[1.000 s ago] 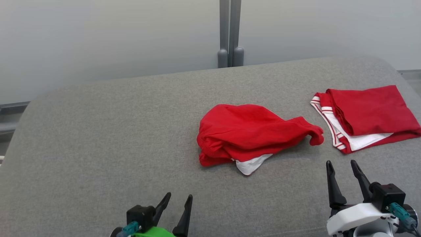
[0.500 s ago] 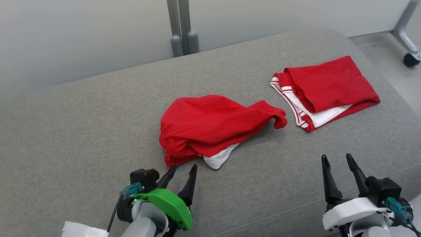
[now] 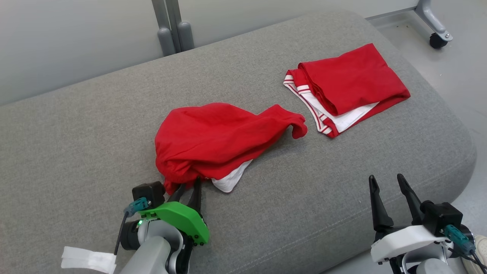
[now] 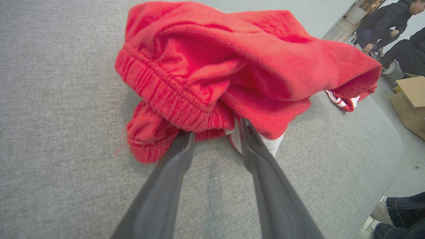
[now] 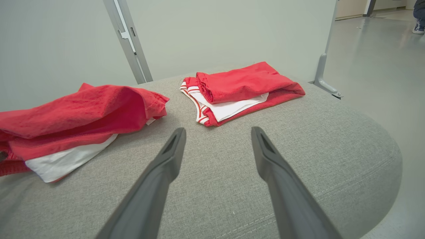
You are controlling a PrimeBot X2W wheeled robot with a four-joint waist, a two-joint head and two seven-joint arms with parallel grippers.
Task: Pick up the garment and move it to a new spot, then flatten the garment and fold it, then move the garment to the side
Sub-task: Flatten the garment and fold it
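a grey fabric-covered counter [image 3: 76,152] ran across the head view, rounded at its right end. the crumpled red garment [image 3: 213,137] lay heaped near the middle of it, a white inner layer poking out at the near edge and one loose end trailing toward the right. just beside that end, but apart from it, a second red garment [image 3: 350,82] with white striped trim sat folded near the counter's far right corner. the left tool [image 3: 189,185] was at the crumpled garment's near edge, its two dark fingers partly apart and angled in, their tips touching the gathered elastic band; the fingers were not pressed together on the cloth. the right tool [image 3: 385,177] hovered over bare counter near the front right, fingers wide apart, holding nothing. a cardboard box [image 4: 411,103] stood on the floor beyond the counter in the left wrist view.
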